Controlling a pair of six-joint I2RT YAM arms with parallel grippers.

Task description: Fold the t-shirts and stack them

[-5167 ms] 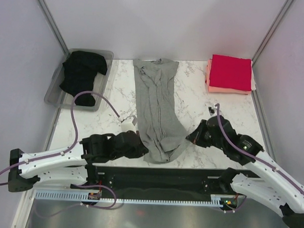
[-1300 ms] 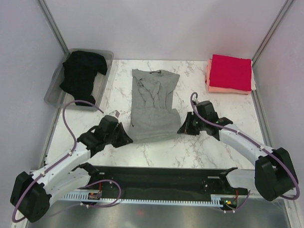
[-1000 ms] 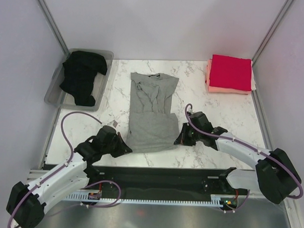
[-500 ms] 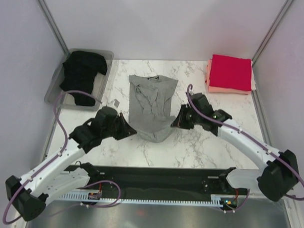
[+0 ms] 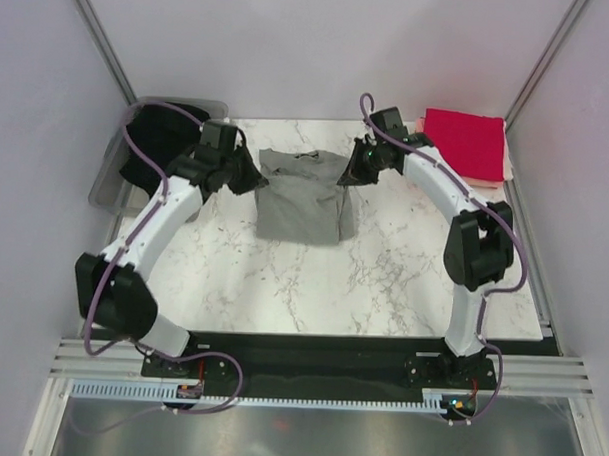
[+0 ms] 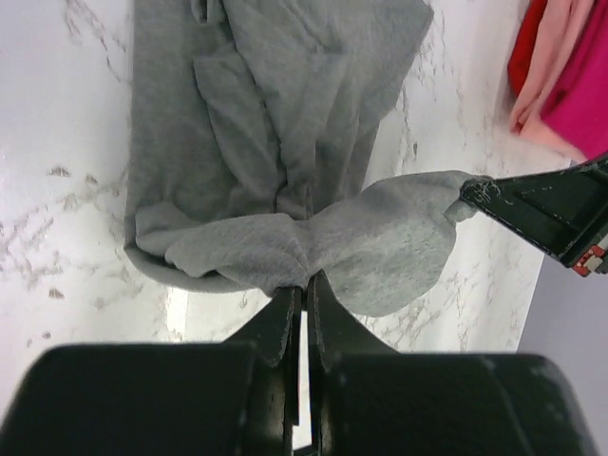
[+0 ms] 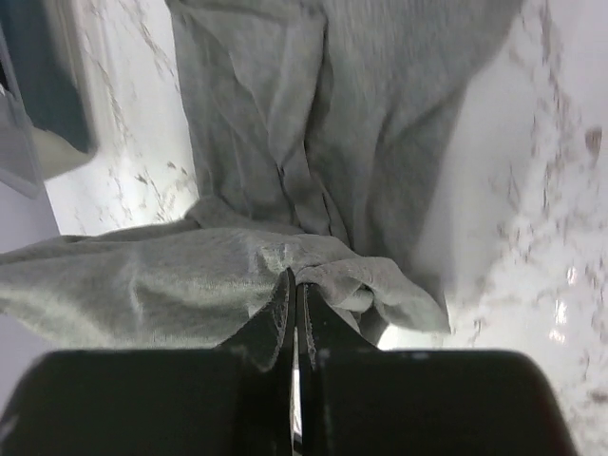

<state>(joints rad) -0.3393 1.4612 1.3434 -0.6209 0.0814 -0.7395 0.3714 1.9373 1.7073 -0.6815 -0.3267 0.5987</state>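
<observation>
While both arms reached toward the far side of the surface (image 5: 383, 271), the heather-grey t-shirt (image 5: 303, 200) lay at its far middle. It sat between the clear bin (image 5: 102, 186) on the left and a folded stack on the right.

Left end effector (image 6: 304, 285): jaws pressed together on a pinch of grey cloth at one side of a raised fold.

Right end effector (image 7: 294, 285): jaws likewise closed, gripping a bunched edge of the same garment on the opposite side.

Between the two grips the cloth hung in a shallow sag above the flat lower layer. That layer showed lengthwise creases.

The black t-shirt (image 5: 152, 148) lay heaped in the bin. The red t-shirt (image 5: 468, 144) rested folded square on the salmon-pink t-shirt (image 6: 551, 76) at the far right corner.

Assessment of handling:
- The grey garment appeared light, limp and without any stiffness of its own.
- It would likely droop wherever unsupported and take creases readily.
- It did not look fragile.
- It would probably slide easily over the polished marble.

Recommended hold: a firm pinch at the two outer corners of an edge, through every layer present, with the cloth between kept lightly taut. A hold nearer the middle would probably let the sides collapse inward and spoil a square fold.
</observation>
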